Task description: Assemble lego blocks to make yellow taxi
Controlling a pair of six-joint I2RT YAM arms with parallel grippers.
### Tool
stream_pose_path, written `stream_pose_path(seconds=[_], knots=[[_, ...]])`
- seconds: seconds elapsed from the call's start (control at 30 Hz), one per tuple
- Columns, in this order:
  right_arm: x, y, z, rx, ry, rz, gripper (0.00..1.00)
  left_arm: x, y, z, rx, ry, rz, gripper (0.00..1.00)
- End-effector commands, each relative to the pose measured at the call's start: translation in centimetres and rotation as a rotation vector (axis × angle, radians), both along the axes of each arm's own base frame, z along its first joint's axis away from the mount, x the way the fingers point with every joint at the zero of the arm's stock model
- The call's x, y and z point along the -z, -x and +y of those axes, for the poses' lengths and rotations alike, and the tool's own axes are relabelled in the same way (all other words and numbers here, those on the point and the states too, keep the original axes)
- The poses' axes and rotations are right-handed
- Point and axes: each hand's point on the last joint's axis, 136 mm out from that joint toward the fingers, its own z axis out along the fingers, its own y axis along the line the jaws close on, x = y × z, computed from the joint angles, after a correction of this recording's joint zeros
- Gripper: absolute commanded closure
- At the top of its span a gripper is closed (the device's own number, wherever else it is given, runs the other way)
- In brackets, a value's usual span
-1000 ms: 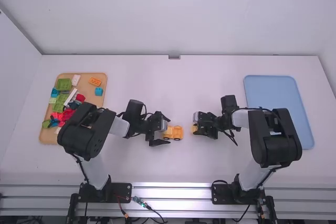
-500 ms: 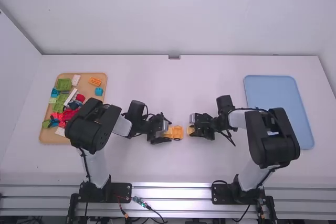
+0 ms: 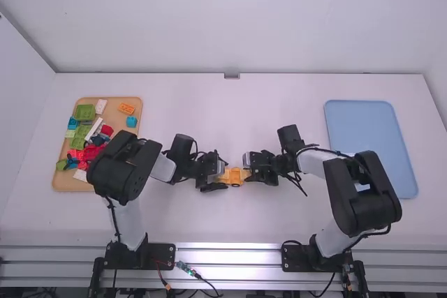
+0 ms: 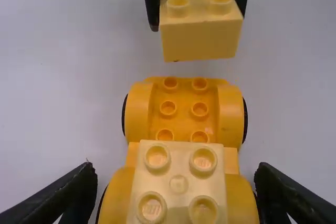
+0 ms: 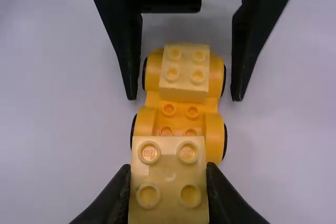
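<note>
White links and black joints rise from the table's near edge, the left arm (image 3: 124, 169) and right arm (image 3: 367, 190) both reaching toward the middle, where either can work on the same small build. There the left gripper (image 4: 175, 174) has its fingers spread wide, one on each side of the end of the orange-yellow wheeled base (image 4: 181, 109) that bears a pale yellow block (image 4: 178, 182). Gaps show beside the wheels, so the fingers do not grip it; they probably stand there to steady the car or to close on it when pushing starts. The right gripper (image 5: 168, 179) has its fingers closed on a second pale block (image 4: 199, 38), pinched by its sides with studs up, which leaves the underside free to meet the base. That block hangs near the base's other end, roughly in line with the open studs, which looks like the next seat for it. It needs squaring over them before being pressed down, since an unbraced base might roll or twist. Farther out on the left, the wooden tray (image 3: 115, 120) keeps mixed spare pieces out of the way; on the right, the blue tray (image 3: 363, 123) may await the finished taxi.
</note>
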Motion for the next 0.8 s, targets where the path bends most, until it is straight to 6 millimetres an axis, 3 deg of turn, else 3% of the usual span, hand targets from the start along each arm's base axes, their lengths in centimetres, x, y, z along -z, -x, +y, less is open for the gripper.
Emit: stream_pose_path(seconds=[0.0, 0.2, 0.63, 0.77], knots=[[-0.9, -0.2, 0.7, -0.002, -0.016, -0.012, 1.0, 0.2, 0.3, -0.3, 0.012, 0.001, 0.009, 0.19], [-0.6, -1.9, 1.6, 0.121, 0.022, 0.024, 1.0, 1.0, 0.7, -1.3, 0.024, -0.056, -0.016, 0.32], [-0.3, -0.5, 2.3, 0.077, 0.041, 0.043, 1.0, 1.6, -0.4, -1.3, -0.038, -0.116, -0.041, 0.55], [-0.1, -0.5, 2.1, 0.076, 0.055, 0.035, 1.0, 1.6, -1.0, -1.2, -0.089, -0.119, -0.02, 0.54]])
